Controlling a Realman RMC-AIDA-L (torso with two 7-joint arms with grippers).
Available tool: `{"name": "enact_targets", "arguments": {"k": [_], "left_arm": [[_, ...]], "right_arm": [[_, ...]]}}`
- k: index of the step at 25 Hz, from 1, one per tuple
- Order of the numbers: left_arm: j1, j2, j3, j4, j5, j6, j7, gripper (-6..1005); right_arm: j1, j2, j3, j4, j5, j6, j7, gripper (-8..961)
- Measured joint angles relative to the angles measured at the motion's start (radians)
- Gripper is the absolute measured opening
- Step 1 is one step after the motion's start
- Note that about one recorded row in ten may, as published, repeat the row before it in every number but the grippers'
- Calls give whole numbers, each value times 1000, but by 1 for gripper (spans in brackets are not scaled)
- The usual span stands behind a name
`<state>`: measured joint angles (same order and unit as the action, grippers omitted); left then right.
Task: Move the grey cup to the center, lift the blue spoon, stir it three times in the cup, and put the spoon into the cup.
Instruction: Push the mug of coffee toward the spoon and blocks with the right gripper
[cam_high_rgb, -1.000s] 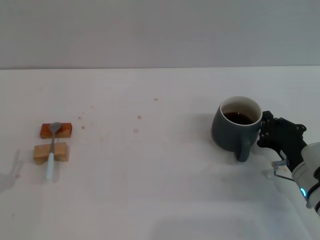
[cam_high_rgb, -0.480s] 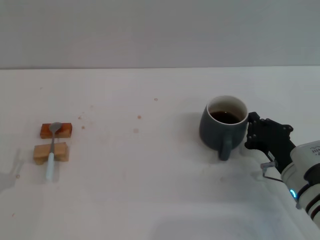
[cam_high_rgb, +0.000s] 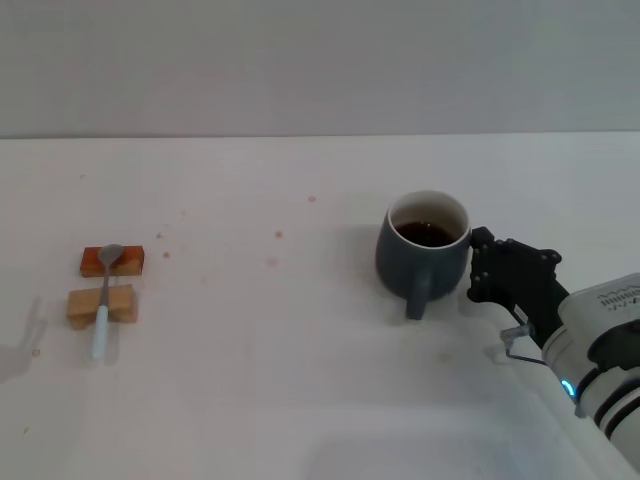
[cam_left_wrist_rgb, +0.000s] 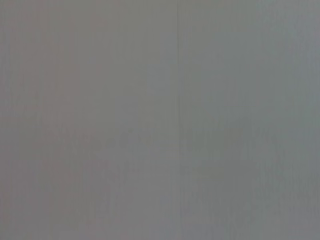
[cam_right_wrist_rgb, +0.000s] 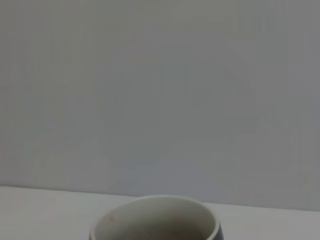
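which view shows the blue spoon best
The head view: the blue spoon lies whole across two wooden blocks at the robot's left. The right wrist view shows only the grey cup rim; the left wrist view shows blank grey.

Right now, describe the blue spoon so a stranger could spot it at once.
On the white table, look far left from the grey cup to two small wooden blocks. The blue spoon lies across both: slim, grey metal bowl, pale blue handle.
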<state>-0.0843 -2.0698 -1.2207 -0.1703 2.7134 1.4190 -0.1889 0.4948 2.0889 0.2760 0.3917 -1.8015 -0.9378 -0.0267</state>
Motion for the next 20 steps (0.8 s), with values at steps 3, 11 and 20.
{"name": "enact_targets", "arguments": {"k": [3,11,20], "left_arm": [[0,1,0,0,-1,0,1,777],[0,0,0,0,-1,0,3,774],[0,0,0,0,-1,0,3,770]], "right_arm": [[4,0,0,10,-2,6,0,-1],[11,0,0,28,-28,14,-2,-1],[3,-1,12,15,-28,13,-2,-1]]}}
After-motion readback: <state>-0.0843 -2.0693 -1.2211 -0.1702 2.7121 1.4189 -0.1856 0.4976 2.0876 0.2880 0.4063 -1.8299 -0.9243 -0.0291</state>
